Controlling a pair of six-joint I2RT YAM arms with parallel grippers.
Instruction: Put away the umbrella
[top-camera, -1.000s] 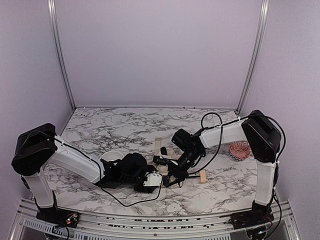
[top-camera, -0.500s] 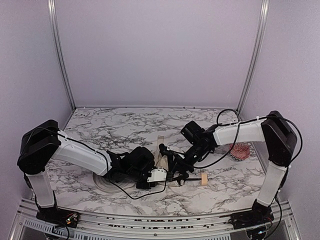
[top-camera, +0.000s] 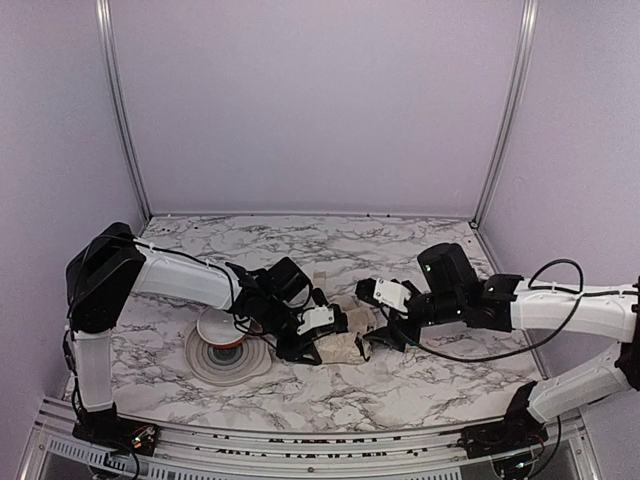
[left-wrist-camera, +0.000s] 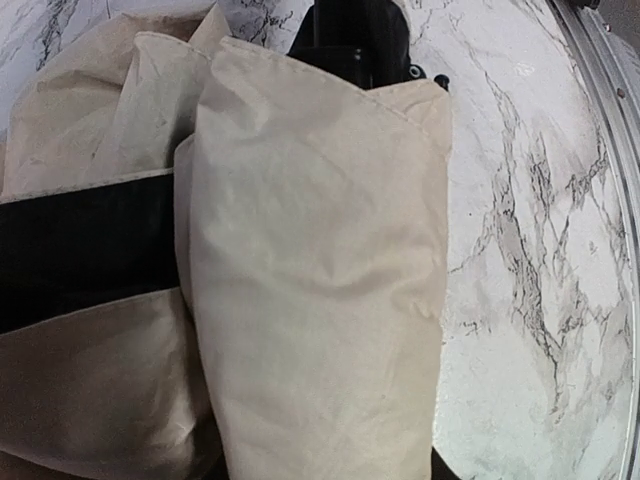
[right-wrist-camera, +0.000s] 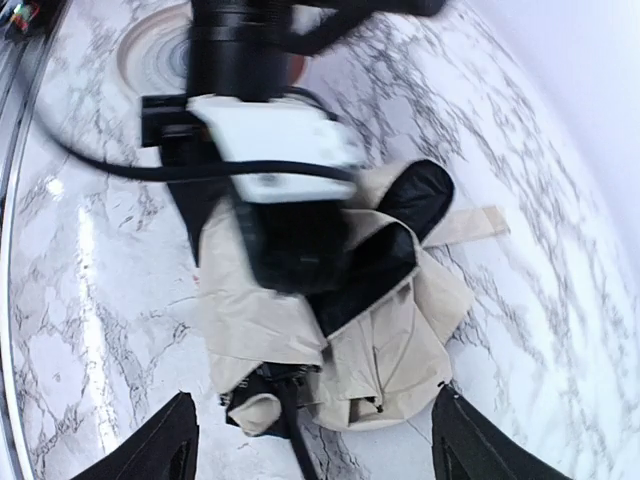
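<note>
The umbrella lies crumpled on the marble table at centre, cream fabric outside with black lining showing. In the left wrist view its cream folds fill the frame and hide my left fingers. My left gripper presses down on the bundle from the left, shut on a fold of fabric; from the right wrist I see it dug into the cloth. My right gripper sits just right of the umbrella, jaws wide open with nothing between them. A thin black shaft pokes out toward it.
A white bowl with a red base sits on a pale round disc under the left forearm, also seen in the right wrist view. A beige strap trails off the umbrella. Purple walls enclose the table; a metal rail runs along the near edge.
My right gripper opened, let go of the umbrella and drew back to the right. My left gripper turned in place and closed on the fabric. The umbrella now lies as a bundle.
</note>
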